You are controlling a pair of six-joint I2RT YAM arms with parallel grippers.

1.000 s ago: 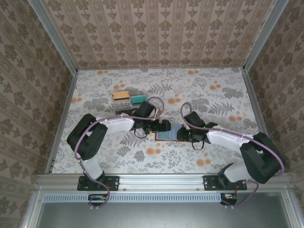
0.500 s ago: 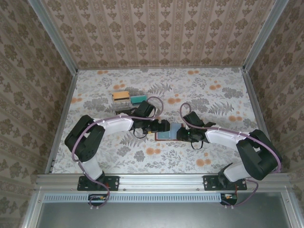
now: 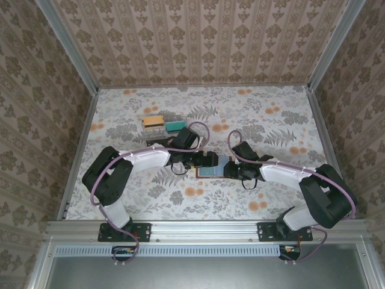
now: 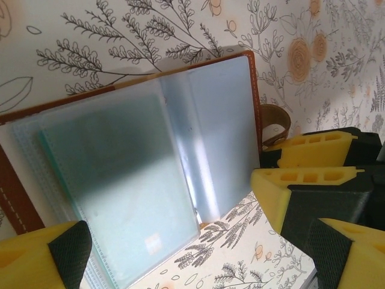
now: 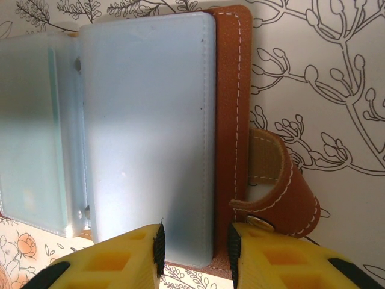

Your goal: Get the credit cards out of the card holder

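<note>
Overhead, we see the card holder (image 3: 210,171) open on the table (image 3: 271,120), nearer its front edge, left gripper (image 3: 207,161) and right gripper (image 3: 231,170) at its two ends. Our left wrist shows fingers (image 4: 42,253) spread wide across it. Our right wrist shows fingers (image 5: 108,265) flanking its brown edge; whether they pinch, we cannot tell.

The card holder (image 5: 226,108) lies open on the floral table (image 5: 319,78), its blue-grey sleeves (image 5: 144,126) facing up and its strap (image 5: 283,192) curling rightward. The right gripper (image 5: 195,253) has its yellow fingertips (image 5: 120,262) narrowly apart, straddling the holder's lower right edge.

1 card holder (image 3: 212,171), 2 hands (image 3: 209,161) (image 3: 231,170)
</note>
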